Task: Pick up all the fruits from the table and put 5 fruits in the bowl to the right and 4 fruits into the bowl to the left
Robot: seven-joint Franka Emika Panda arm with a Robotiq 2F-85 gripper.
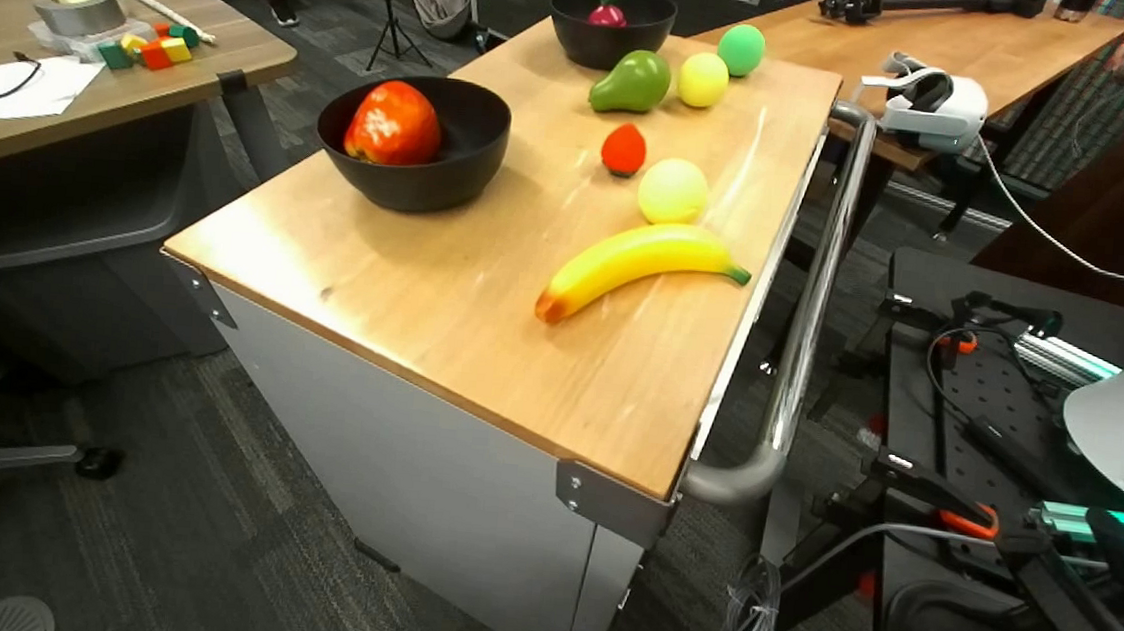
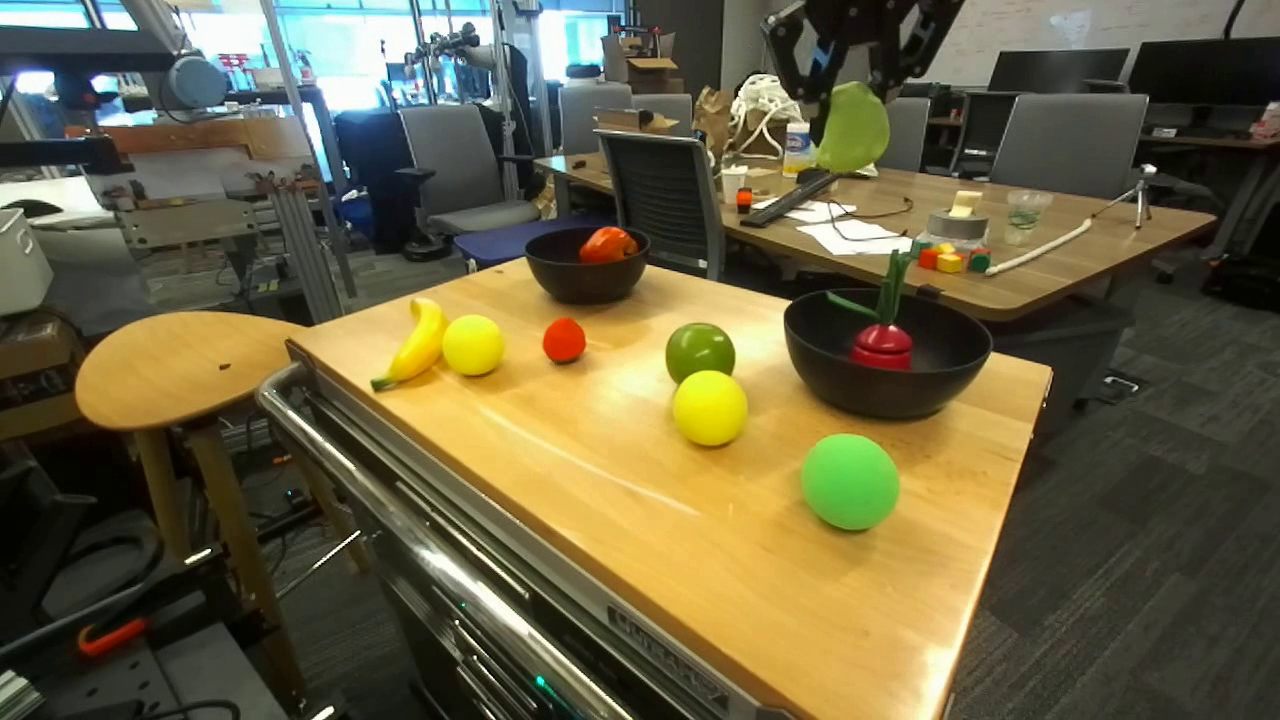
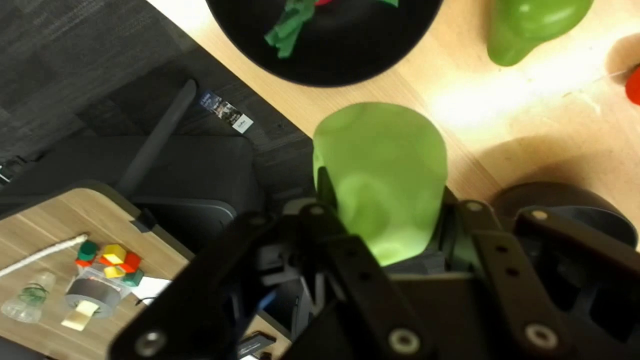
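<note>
Gripper [image 2: 850,106] pinching pale green fruit [image 3: 380,145], metal rail [image 1: 817,296] alongside worktop [image 2: 610,455], stool [image 2: 200,360] near, coloured blocks [image 1: 154,55] on desk [image 1: 250,42] beyond

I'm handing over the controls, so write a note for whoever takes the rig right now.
Gripper: shut on a light-green fruit, held up above the table.
In the bowls: red-orange fruit in one black bowl; leafy-topped red fruit in the other black bowl.
On the table: banana with a yellow ball beside it, small red fruit, green pear, second yellow ball, green ball.
Done: one fruit in each bowl.
Left: the held fruit and the six on the table, for five in the right bowl, four in the left.
</note>
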